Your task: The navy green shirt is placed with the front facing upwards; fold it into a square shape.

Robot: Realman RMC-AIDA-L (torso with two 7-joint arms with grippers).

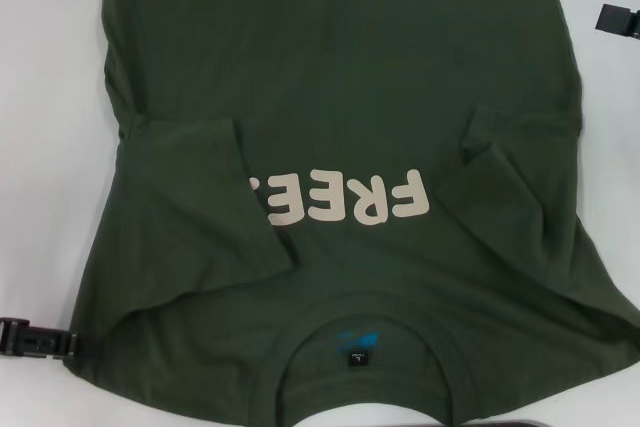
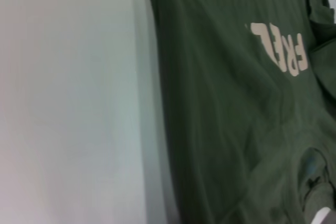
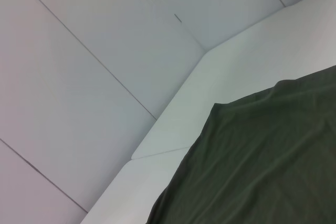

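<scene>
The navy green shirt (image 1: 350, 67) lies flat on the white table (image 1: 40, 97), front up, with its collar (image 1: 360, 332) and neck label (image 1: 357, 357) at the near edge. Both sleeves are folded inward onto the front. The left sleeve (image 1: 190, 207) covers the end of the cream "FREE" lettering (image 1: 350, 202). My left gripper (image 1: 40, 339) is low at the shirt's near left shoulder edge. My right gripper (image 1: 620, 19) is off the shirt's far right side. The shirt also shows in the left wrist view (image 2: 236, 103) and the right wrist view (image 3: 262, 166).
White table shows to the left of the shirt (image 2: 68, 103). The right wrist view shows the table's edge (image 3: 236, 61) with pale panels (image 3: 79, 77) beyond it. A dark strip (image 1: 560, 421) lies at the near edge of the head view.
</scene>
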